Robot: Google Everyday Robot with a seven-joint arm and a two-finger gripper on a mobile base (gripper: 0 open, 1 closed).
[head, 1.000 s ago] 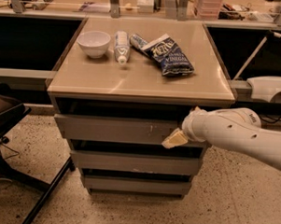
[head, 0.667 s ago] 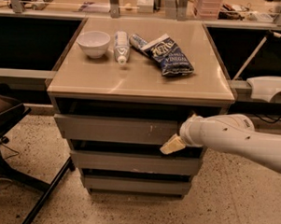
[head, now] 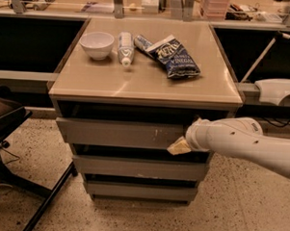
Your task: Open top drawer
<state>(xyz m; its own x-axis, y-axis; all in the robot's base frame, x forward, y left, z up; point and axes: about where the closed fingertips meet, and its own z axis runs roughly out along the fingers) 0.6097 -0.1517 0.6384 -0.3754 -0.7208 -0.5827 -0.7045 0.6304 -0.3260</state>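
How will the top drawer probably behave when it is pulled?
The top drawer looks rigid, so it should slide, not flex. Its handleless front may be slippery. The gripper sits at its lower right edge, so an off-centre pull might skew it.

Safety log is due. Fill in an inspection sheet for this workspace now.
Surface: tan cabinet top, glossy.
Job's things: top drawer, grey front, white scratches right of centre, dark gap above it.
Clutter: white bowl, bottle lying flat, blue snack bag.
Grippers: gripper at the top drawer front's lower right edge.
Cables: thin dark cable below the white housing, right.
Surroundings: black chair left; speckled floor.
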